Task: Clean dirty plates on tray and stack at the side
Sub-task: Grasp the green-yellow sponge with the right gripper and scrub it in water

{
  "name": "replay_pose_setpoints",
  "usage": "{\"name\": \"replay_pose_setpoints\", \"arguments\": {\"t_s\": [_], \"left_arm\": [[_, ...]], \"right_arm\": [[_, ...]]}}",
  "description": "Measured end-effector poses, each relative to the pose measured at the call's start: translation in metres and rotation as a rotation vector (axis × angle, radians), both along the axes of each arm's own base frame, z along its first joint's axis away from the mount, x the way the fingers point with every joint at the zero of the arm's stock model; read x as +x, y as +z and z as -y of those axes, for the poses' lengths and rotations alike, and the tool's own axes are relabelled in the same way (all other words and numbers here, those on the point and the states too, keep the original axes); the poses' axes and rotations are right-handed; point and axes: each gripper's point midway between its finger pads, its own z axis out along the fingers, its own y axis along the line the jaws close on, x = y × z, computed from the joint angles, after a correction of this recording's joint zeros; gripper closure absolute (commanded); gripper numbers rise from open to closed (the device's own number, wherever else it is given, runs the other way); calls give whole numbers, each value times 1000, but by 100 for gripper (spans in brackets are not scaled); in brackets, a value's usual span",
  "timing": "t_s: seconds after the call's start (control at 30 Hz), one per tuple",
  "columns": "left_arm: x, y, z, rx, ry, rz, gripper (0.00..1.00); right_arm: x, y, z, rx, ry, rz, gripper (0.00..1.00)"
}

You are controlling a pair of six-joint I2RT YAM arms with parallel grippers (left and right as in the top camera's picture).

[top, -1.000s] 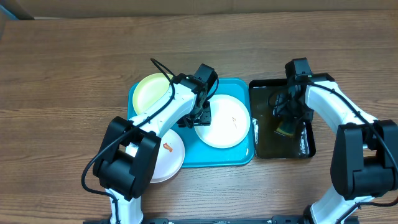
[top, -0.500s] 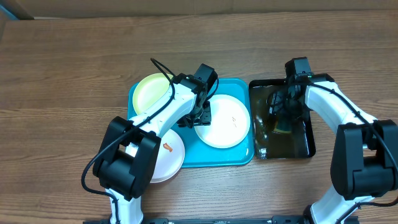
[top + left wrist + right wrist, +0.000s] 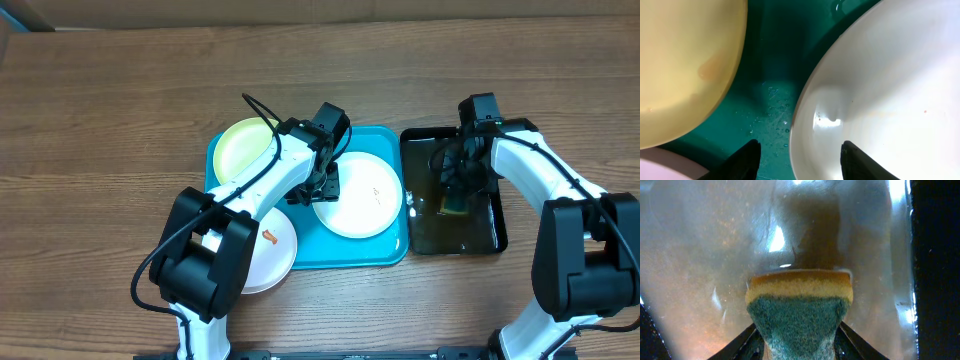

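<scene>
Sponge [image 3: 799, 311] gripped between right fingers [image 3: 742, 342] runs off the bottom edge.

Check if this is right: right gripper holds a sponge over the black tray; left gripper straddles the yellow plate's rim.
No. The left wrist view shows the left gripper straddling the rim of the white plate, not the yellow plate. The rest holds.

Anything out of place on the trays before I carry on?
The white plate with the orange smear overhangs the turquoise tray at its near-left corner, jutting out over the table instead of lying inside the rim. Nothing else stands out.
</scene>
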Motion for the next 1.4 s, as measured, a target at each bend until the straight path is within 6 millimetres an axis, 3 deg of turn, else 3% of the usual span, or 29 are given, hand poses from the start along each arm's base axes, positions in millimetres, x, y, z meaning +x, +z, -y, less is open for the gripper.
{"name": "replay_pose_setpoints", "arguments": {"t_s": [0.1, 0.17, 0.27, 0.4, 0.43, 0.47, 0.5, 0.67, 0.77, 0.8, 0.87, 0.9, 0.93, 1.03, 1.07, 1.1, 1.13, 1.17, 1.3, 1.33, 1.37, 1.4], "left_arm": [[3, 0, 2, -8, 0, 14, 48], [5, -1, 3, -13, 0, 23, 50], [6, -5, 3, -16, 0, 30, 51], [1, -9, 1, -9, 1, 16, 61], [1, -9, 1, -9, 0, 16, 60], [1, -9, 0, -9, 0, 16, 59], [1, -9, 0, -9, 0, 16, 57], [1, -9, 0, -9, 0, 16, 57], [1, -9, 1, -9, 0, 17, 56], [1, -9, 1, -9, 0, 17, 56], [1, -9, 1, -9, 0, 17, 54], [1, -9, 1, -9, 0, 17, 54], [1, -9, 1, -9, 0, 17, 53], [1, -9, 1, -9, 0, 17, 53], [1, -9, 1, -9, 0, 17, 53], [1, -9, 1, -10, 0, 18, 53], [1, -9, 1, -10, 0, 18, 52], [1, -9, 1, -10, 0, 18, 52], [3, -9, 1, -13, 0, 24, 52], [4, -9, 2, -15, 0, 27, 52], [4, -9, 2, -17, 0, 30, 52], [5, -9, 3, -18, 0, 32, 52]], "right_arm": [[-2, 0, 0, 1, 9, -10, 81], [-3, 0, 0, 1, 6, -13, 87], [-3, 0, -1, 3, -5, -12, 67], [-3, 0, -1, 2, 6, -12, 71], [-3, 0, -1, 2, 5, -12, 63], [-3, 0, 0, 3, 0, -12, 46], [-3, 0, 0, 3, -4, -13, 40], [-7, -1, 0, 1, 4, -29, 52], [-7, -1, 0, 1, 4, -30, 66], [-7, -1, 0, 2, 8, -28, 65], [-6, -1, 0, 2, -2, -26, 46], [-5, 0, 0, 3, -6, -23, 45], [-5, 0, 0, 2, 0, -19, 49], [-4, 0, 0, 2, 11, -17, 85], [-5, 0, 0, 2, 8, -19, 85], [-5, 0, 0, 2, 4, -20, 74], [-5, 0, 0, 3, -3, -21, 52], [-5, 0, 0, 3, -8, -20, 48], [-8, -1, 0, 2, -2, -32, 46], [-8, -1, 0, 2, -3, -34, 48], [-8, -1, 0, 1, -2, -35, 67], [-9, -1, 0, 1, -1, -35, 94]]}}
